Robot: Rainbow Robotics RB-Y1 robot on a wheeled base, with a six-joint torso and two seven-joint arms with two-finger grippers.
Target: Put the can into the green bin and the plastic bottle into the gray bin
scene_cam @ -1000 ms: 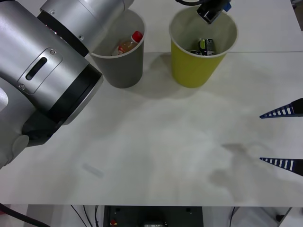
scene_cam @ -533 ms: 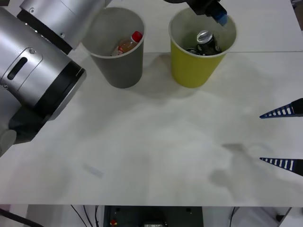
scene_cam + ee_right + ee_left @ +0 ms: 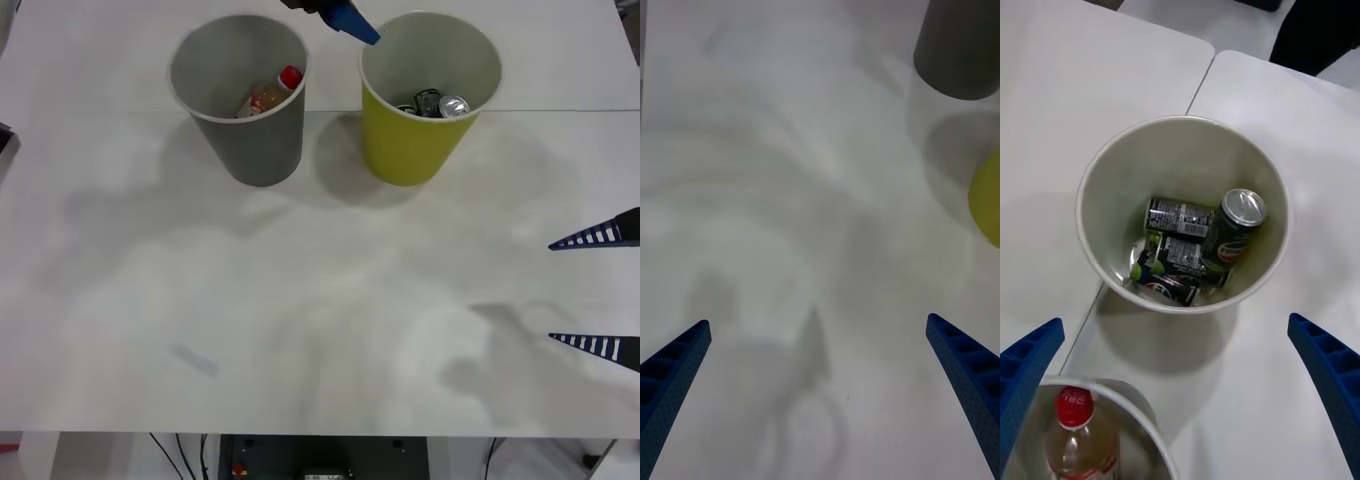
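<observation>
**Can sitting in the green bin, bottle in the gray bin, both grippers empty**

The can (image 3: 1238, 225) is resting inside the green bin (image 3: 420, 150), leaning against the inner wall with its silver top showing, and other dark cans are lying beside it on the bin's floor. In the front view the green bin is standing at the upper centre-right of the frame, with the gray bin (image 3: 255, 150) just to its left, the two near each other but apart. The plastic bottle (image 3: 272, 93) is lying tilted inside the gray bin, red cap uppermost.

The left gripper (image 3: 1180, 405) is hovering above the two bins, its blue fingers (image 3: 1026, 371) spread wide and gripping nothing; in the front view one blue fingertip is showing at the top edge between the bins. The right gripper (image 3: 598, 292) is waiting at the right edge of the frame, lower down over the white table (image 3: 300, 330), fingers likewise wide apart and holding nothing.
</observation>
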